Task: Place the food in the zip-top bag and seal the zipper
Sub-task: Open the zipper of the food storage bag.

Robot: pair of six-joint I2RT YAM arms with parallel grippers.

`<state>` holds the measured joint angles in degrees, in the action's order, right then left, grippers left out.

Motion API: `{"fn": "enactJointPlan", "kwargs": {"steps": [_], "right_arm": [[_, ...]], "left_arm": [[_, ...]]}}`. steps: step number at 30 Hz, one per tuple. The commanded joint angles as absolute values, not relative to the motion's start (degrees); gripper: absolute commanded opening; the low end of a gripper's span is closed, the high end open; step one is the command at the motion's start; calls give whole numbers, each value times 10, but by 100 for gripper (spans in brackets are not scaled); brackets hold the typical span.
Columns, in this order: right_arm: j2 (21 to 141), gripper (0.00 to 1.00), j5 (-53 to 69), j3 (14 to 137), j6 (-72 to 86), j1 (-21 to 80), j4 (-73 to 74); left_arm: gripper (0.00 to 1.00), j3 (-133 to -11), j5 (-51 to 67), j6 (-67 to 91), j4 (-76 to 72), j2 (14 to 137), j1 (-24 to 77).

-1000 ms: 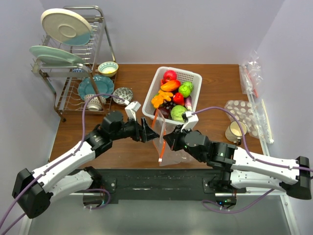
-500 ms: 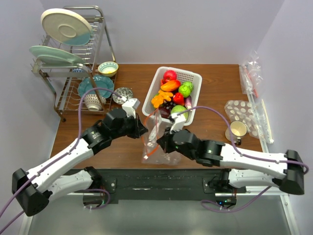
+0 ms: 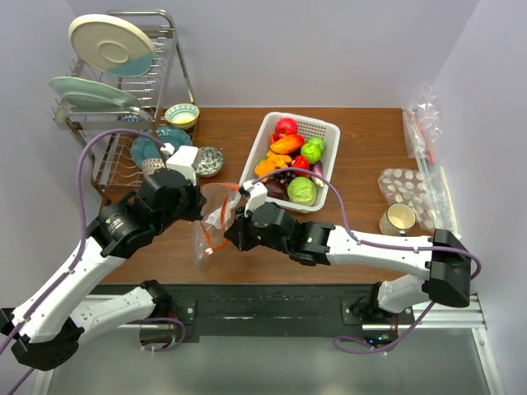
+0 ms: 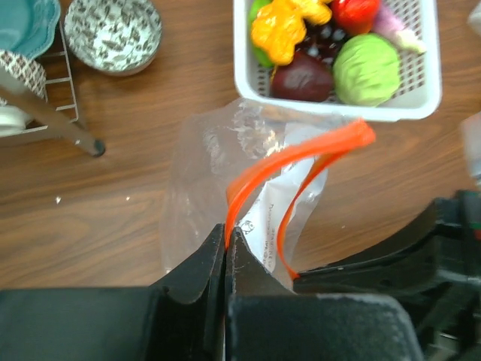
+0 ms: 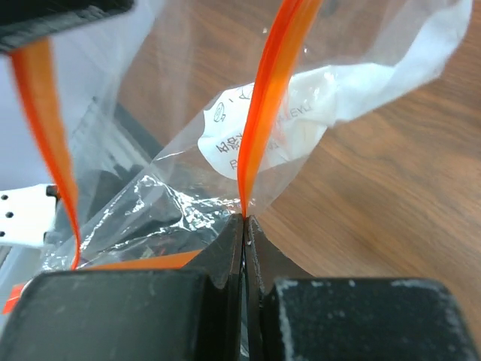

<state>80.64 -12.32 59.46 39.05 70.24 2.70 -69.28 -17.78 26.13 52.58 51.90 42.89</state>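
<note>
I'm pinching the zip-top bag (image 3: 211, 233) just left of the white basket (image 3: 306, 119). The left gripper (image 4: 226, 235) and right gripper (image 5: 244, 219) are each clamping tight on one zipper (image 4: 302, 153) strip, mouth gaping.

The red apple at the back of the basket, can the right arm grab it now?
Probably not yet. The right gripper is shut on the zipper of the zip-top bag, so it has no free fingers. Nothing covers the red apple in the white basket, though.

Mock kitchen: dish rack (image 3: 161, 51) with plates (image 3: 109, 45) on wooden table (image 3: 370, 148).
</note>
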Motion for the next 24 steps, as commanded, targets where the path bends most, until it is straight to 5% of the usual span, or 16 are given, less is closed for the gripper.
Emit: {"fn": "enactJointPlan", "kwargs": {"steps": [1,11,17,24], "right_arm": [[802,1,-105,579,416,688,-20],[733,2,-120,439,465,642,-24],[671,29,-180,410,438,642,32],[699,44,-161,425,403,642,54]], "left_arm": [[0,-628,-165,251,494,517,431],[0,-422,-31,308,242,543,431],[0,-417,-16,316,202,553,431],[0,-427,-3,322,213,543,432]]}}
